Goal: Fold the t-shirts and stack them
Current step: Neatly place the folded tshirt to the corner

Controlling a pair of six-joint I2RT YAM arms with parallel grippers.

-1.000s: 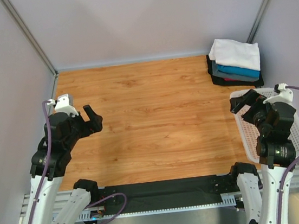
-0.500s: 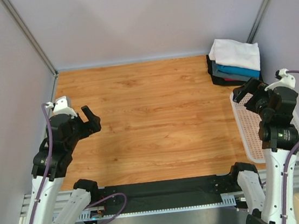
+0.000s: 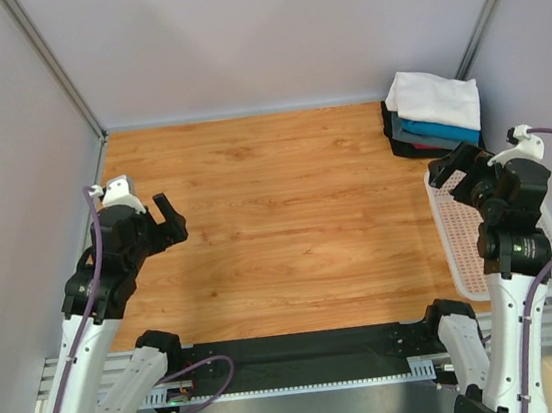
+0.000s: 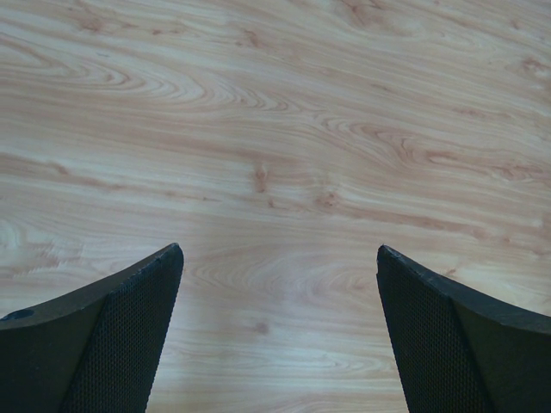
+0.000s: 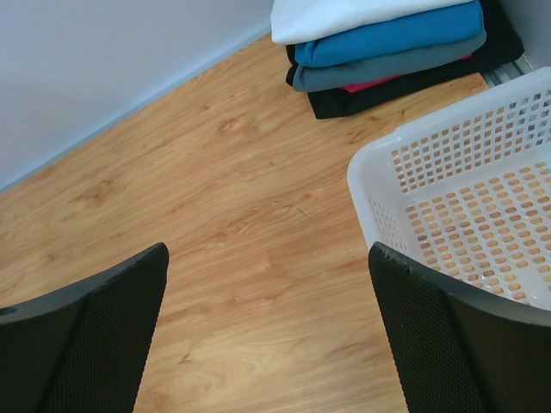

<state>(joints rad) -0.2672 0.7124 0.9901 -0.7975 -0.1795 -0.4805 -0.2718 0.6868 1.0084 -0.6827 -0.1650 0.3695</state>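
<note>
A stack of folded t-shirts [image 3: 433, 115] sits at the table's far right corner: a large white one on top [image 3: 434, 98], then bright blue [image 3: 440, 132], grey and black. The right wrist view shows the stack [image 5: 387, 43] too, with a thin pink layer between grey and black. My left gripper [image 3: 170, 219] is open and empty above the bare wood at the left [image 4: 277, 258]. My right gripper [image 3: 454, 177] is open and empty, over the far-left corner of the basket, just short of the stack [image 5: 269, 249].
A white perforated plastic basket [image 3: 454, 245] stands at the right edge, holding nothing; it also shows in the right wrist view [image 5: 448, 146]. Grey walls close in the table on three sides. The wooden table [image 3: 287, 215] runs between the arms.
My right gripper has moved to the right and slightly back, towards the stack. My left gripper has shifted only slightly.
</note>
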